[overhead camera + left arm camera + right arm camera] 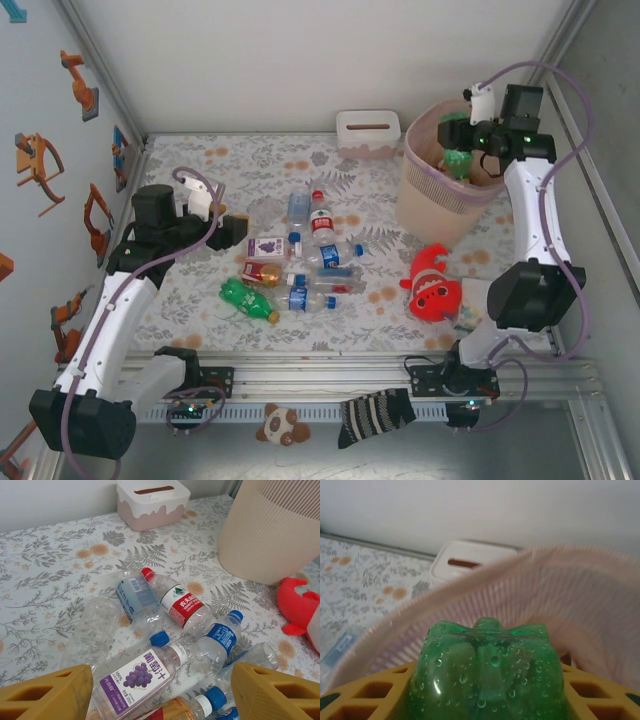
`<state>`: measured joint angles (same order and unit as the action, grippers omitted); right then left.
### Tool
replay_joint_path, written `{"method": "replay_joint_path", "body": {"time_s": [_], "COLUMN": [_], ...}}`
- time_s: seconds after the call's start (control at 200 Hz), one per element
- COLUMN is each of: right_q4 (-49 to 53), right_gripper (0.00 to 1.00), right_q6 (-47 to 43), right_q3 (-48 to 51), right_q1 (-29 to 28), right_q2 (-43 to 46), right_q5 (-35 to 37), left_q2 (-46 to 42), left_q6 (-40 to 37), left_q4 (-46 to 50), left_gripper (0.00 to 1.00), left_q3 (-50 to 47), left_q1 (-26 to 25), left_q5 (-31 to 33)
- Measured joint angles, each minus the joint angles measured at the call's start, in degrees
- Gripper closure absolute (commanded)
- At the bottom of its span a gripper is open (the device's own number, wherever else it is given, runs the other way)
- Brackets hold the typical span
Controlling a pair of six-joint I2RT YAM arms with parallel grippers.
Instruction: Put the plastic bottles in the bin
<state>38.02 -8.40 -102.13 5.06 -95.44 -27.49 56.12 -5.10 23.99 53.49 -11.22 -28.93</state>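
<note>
A green bottle (487, 672) is clamped in the right jaws, over the bin (432, 205) near the worktop's (230, 160) far right corner. The other bottles (310, 262) lie heaped mid-worktop. The left jaws hang open and empty just beside them, toward the left edge.

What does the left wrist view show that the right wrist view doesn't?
Left wrist view: the left gripper open above a grape-label bottle, a red-label bottle and others lying on the table, plus a red plush toy. Right wrist view: the right gripper shut on a green bottle over the bin. Both: the white tissue box, the bin and the floral table.
</note>
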Motion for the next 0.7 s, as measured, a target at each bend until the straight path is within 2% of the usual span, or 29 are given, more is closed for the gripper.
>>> {"method": "replay_joint_path", "body": {"time_s": [0.325, 0.571, 0.701], "right_q4": [8.2, 11.4, 12.4], "right_gripper": [0.5, 0.5, 0.47], "right_q6": [-7.2, -10.4, -11.5], "right_q3": [1.8, 1.8, 1.7], "right_q1": [0.0, 0.0, 0.0], "right_q2": [-2.2, -8.2, -11.2], "right_q5": [-1.6, -1.7, -1.6], "left_q2": [0.3, 0.3, 0.3], "left_q6": [0.4, 0.4, 0.4], "left_q4": [0.0, 0.0, 0.0], "left_gripper": [0.27, 0.27, 0.27], "left_q3": [0.0, 0.0, 0.0], "left_q1": [-0.4, -0.5, -0.8], "left_q5": [0.0, 0.0, 0.0]}}
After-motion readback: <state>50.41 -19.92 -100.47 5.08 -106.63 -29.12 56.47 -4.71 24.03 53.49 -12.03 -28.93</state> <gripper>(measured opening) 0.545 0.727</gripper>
